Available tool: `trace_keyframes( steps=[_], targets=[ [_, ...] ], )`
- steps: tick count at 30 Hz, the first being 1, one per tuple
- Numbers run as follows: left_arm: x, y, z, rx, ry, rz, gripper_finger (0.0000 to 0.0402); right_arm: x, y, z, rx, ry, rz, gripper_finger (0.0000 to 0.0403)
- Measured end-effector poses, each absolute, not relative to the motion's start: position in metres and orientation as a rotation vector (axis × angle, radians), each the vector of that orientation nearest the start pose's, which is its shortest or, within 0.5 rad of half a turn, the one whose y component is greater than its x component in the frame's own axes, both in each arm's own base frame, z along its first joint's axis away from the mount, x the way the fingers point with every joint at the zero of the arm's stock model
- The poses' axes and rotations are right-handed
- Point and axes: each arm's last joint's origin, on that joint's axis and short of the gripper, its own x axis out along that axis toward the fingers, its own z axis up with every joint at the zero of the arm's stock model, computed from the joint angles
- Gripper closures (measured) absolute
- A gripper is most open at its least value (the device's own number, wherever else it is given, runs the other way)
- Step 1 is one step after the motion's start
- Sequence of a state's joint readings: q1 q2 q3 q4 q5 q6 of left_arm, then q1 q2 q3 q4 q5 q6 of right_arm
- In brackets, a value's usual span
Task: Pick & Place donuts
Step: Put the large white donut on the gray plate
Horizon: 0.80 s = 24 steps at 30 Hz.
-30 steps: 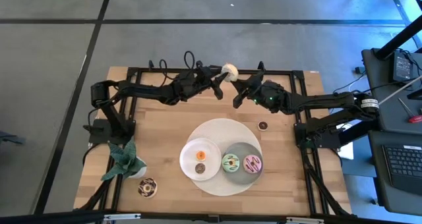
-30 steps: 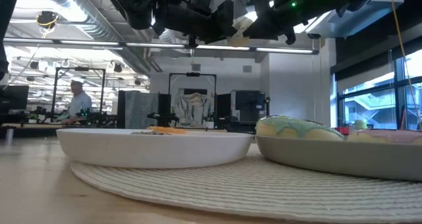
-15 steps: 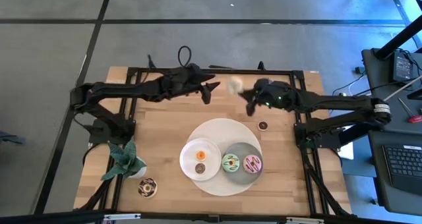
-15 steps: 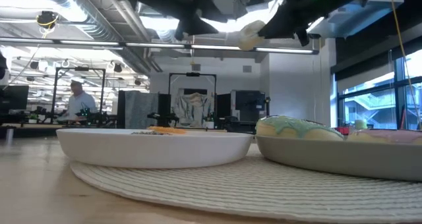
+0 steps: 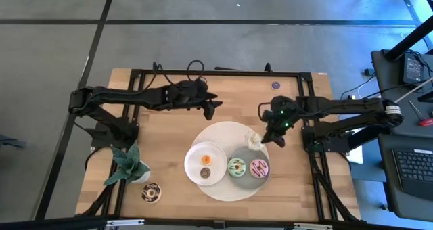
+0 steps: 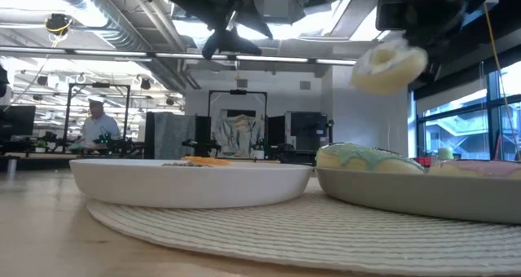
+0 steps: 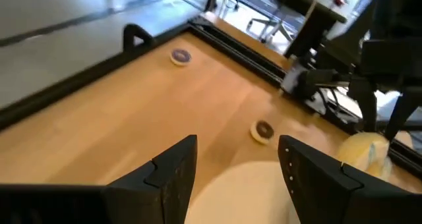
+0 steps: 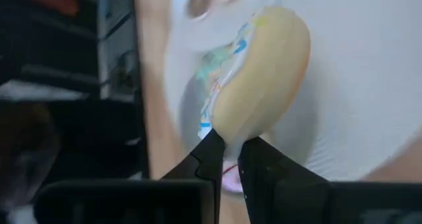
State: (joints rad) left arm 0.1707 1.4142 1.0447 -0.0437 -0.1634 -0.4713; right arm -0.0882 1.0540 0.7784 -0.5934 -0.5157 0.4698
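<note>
Right pincer [image 5: 260,139] with white donut [image 5: 254,141] above grey plate [image 5: 247,155]; left pincer [image 5: 212,103] spread, empty.

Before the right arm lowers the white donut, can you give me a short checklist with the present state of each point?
1. Right gripper shut on the white donut: ok.
2. Donut held clear above the plates, seen in the low view: ok.
3. Grey plate already holds the green donut and pink donut; free spot for a third: cannot tell.
4. Left gripper open and holding nothing: ok.
5. Left gripper away from the plates: ok.
</note>
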Motion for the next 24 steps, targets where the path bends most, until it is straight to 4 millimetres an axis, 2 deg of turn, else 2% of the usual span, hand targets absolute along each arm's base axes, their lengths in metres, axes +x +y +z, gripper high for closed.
trace_keyframes(
  steps=[9,16,20,24],
  targets=[
    [0.314,0.037,0.292,-0.445,0.34,0.422,0.0194,0.208,0.012,0.245,0.659,0.921,0.29,0.0359],
    [0.315,0.028,0.292,-0.431,0.335,0.434,0.0194,0.211,0.021,0.215,0.754,0.771,0.422,0.0359],
    [0.315,0.027,0.292,-0.444,0.327,0.449,0.0194,0.201,0.022,0.186,0.821,0.826,0.373,0.0359],
    [0.315,0.027,0.292,-0.448,0.325,0.452,0.0194,0.194,0.021,0.168,0.859,0.81,0.329,0.0359]
  ],
)
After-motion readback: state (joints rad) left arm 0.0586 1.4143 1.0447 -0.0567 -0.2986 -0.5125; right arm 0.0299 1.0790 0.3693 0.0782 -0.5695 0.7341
